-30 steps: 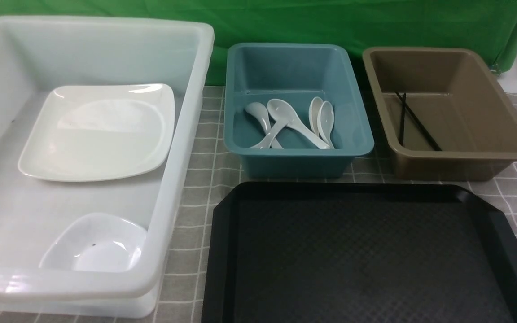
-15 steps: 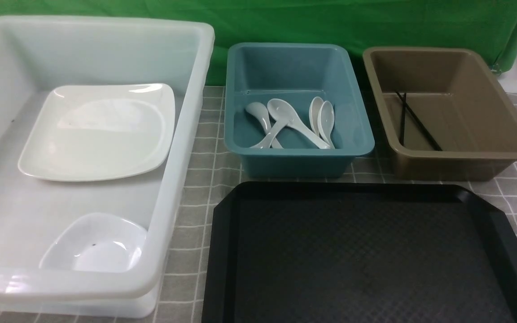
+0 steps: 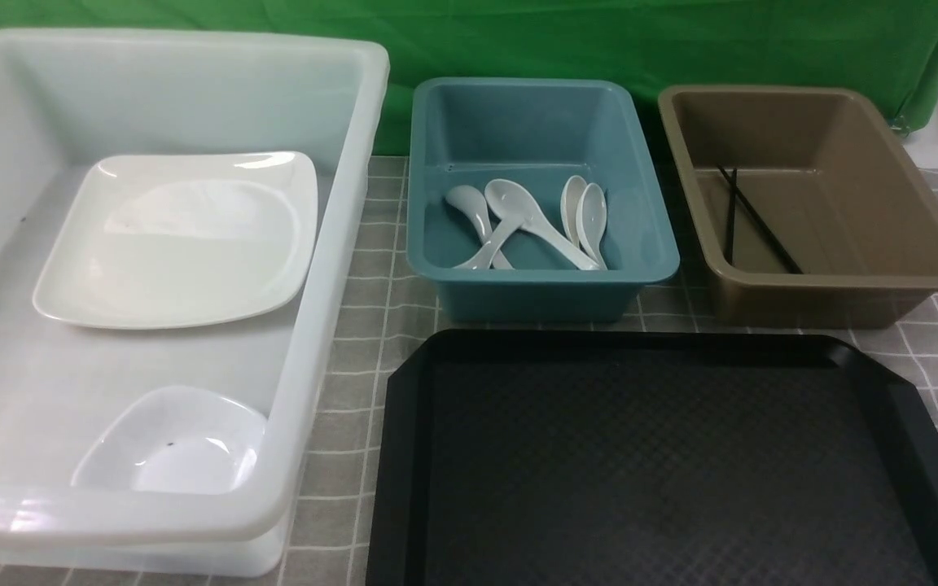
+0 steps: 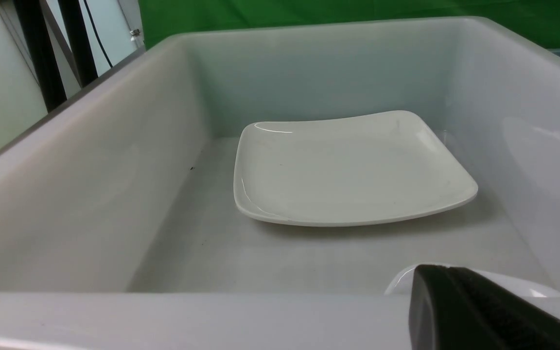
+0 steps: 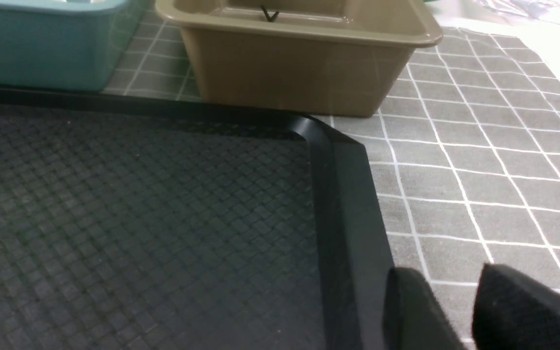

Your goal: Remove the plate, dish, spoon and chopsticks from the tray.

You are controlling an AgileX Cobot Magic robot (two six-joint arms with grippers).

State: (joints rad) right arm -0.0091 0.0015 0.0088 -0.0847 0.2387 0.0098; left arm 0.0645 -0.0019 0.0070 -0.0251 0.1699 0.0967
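The big white tub [image 3: 330, 268] sits on the left of the surface [image 3: 379, 325], which has a grey checked cloth on it. The tub is the biggest thing here, so the wide dishes fit in it. The black tray [image 3: 404, 456] lies in front, near the robot, and the part we can see has nothing on it. It looks like the clearing job is done.

The plate [image 3: 176, 244] lies flat on the tub floor, toward the back. The teal tub [image 3: 534, 285] stands in the middle and holds only spoons. The brown tub [image 3: 835, 297] stands on the right and holds only the chopsticks [image 3: 750, 220], so each kind of thing has its own home.

The dish [image 3: 172, 443] sits right way up in the near corner of the white tub, apart from the plate. I count five spoons, and the spoon [image 3: 530, 216] may be any one of them, since they look alike.

The left tool [image 4: 474, 311] hangs near the rim of the white tub, closed up tight with nothing in it. The right tool [image 5: 460, 311] waits by the tray's right edge with a small gap between its two fingers, holding nothing
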